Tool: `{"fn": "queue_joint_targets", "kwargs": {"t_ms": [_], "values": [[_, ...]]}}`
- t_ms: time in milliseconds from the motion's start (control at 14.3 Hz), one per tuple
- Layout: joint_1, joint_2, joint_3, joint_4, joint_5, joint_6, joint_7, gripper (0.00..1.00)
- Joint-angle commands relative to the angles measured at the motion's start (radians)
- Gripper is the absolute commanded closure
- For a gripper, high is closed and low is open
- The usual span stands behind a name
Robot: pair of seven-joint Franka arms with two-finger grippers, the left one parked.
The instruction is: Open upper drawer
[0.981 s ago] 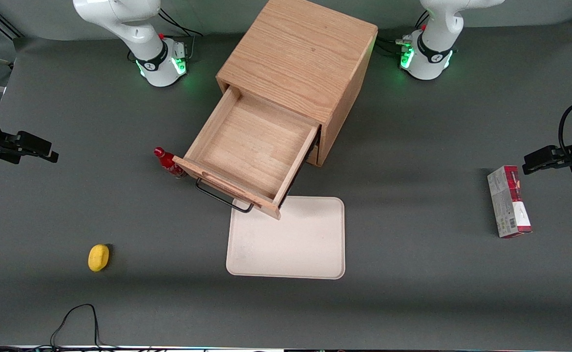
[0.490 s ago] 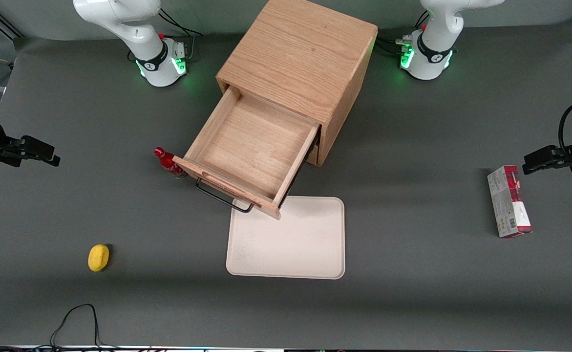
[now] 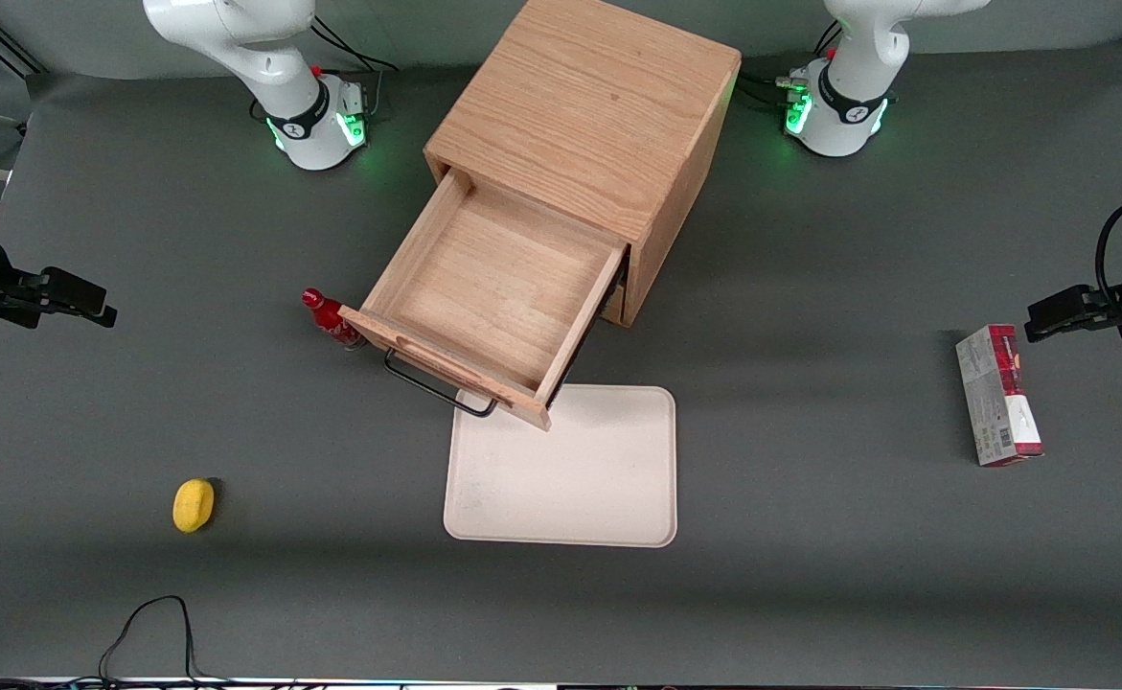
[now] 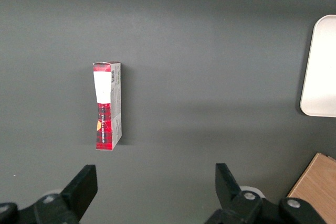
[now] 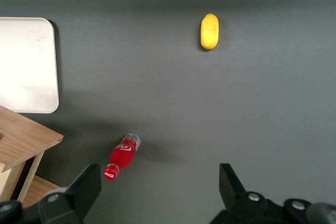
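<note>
The upper drawer (image 3: 503, 287) of the light oak cabinet (image 3: 584, 105) stands pulled far out, its wooden inside bare, with its black bar handle (image 3: 436, 388) facing the front camera. A corner of the drawer (image 5: 21, 140) shows in the right wrist view. The lower drawer is hidden under it. My right gripper (image 3: 101, 311) hangs well away from the drawer, at the working arm's end of the table. It is open and empty (image 5: 157, 182), and its fingers (image 5: 86, 184) stand wide apart above the bare mat.
A red cola bottle (image 3: 331, 321) lies on the mat beside the drawer's front corner and also shows in the right wrist view (image 5: 122, 157). A cream tray (image 3: 565, 470) lies under the handle. A yellow fruit (image 3: 194, 504) lies nearer the camera. A red carton (image 3: 996, 395) lies toward the parked arm's end.
My right gripper has stayed still at the table's end. The drawer and the other things have not moved.
</note>
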Motion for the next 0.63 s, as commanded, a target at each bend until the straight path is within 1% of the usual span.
{"fn": "queue_joint_targets", "kwargs": {"t_ms": [0,210,561], "values": [[0.002,-0.008,0.004,0.006,-0.019,0.006,0.017,0.0],[0.003,-0.01,0.004,0.007,-0.061,0.004,0.018,0.0],[0.002,-0.01,0.004,0.006,-0.061,0.002,0.027,0.0]]}}
